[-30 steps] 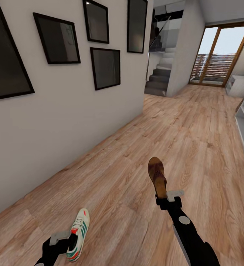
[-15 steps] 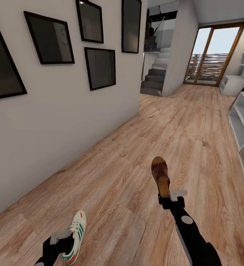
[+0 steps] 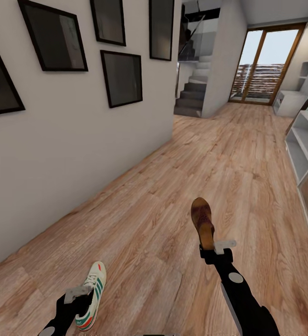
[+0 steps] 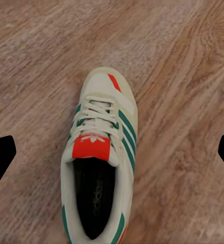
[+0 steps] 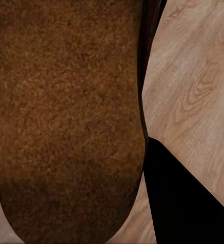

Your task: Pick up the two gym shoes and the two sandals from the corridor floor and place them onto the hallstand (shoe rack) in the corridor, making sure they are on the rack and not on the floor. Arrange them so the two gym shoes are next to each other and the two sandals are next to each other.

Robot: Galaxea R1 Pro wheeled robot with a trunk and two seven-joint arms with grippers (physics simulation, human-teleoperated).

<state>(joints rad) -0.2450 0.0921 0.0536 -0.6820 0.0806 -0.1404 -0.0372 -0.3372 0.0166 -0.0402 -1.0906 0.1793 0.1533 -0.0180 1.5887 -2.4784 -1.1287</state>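
Since a second ago the head camera is turning, so the hallstand (image 3: 299, 148) is showing more at the right edge. Left gripper (image 3: 81, 298) is pinching a gym shoe (image 3: 92, 293) above the corridor floor (image 3: 247, 158), and the right gripper (image 3: 214, 248) is clamping one sandal (image 3: 202, 225), toe forward.

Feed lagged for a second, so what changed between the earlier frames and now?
The view swung right: wall frames slid left and the hallstand came further into frame, so the camera moved. Otherwise unchanged: left gripper holds a gym shoe, right gripper holds a sandal, both above the corridor floor.
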